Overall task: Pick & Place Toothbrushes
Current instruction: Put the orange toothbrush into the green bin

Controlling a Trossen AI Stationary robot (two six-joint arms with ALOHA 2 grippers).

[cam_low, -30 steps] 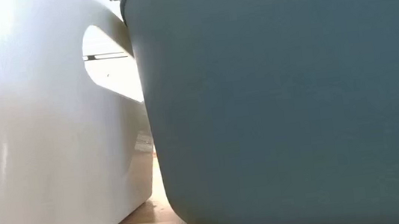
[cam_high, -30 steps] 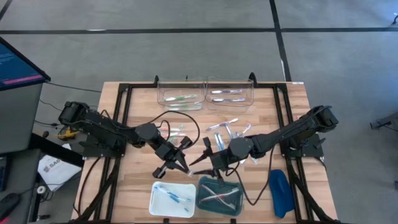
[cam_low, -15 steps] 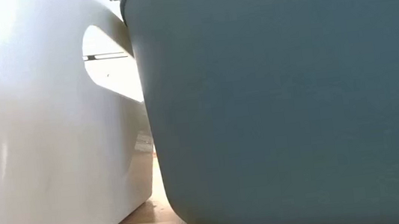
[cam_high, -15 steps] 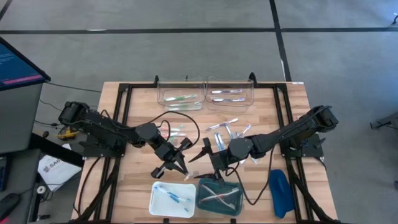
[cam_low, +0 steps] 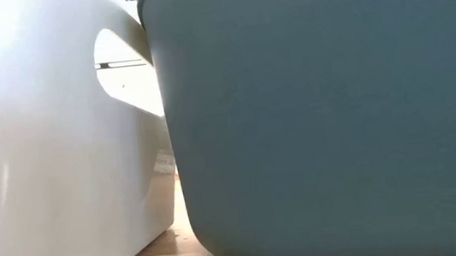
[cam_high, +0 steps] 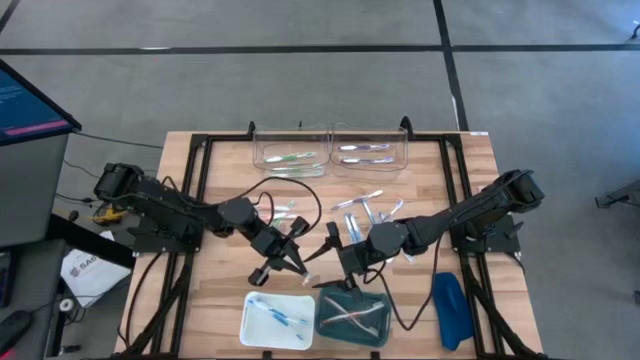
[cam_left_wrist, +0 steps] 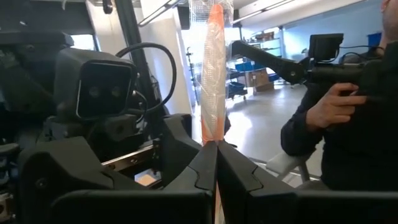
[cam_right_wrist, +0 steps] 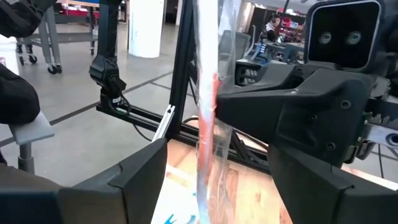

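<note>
Gripping a slim orange toothbrush (cam_left_wrist: 212, 81) in clear wrap, left gripper (cam_left_wrist: 216, 163) clenched around its middle, stick upright above mid-table near the white tray (cam_high: 251, 322) and teal tray (cam_high: 352, 325). Facing it, right gripper (cam_right_wrist: 214, 180) spread wide, wrapper between its fingers.

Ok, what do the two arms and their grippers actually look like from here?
Both arms are dark, jointed and slim. The left gripper and right gripper each have two angular, matte black fingers. A black cable loops over the left arm. Each wrist carries a boxy black camera housing with small round lenses.
</note>
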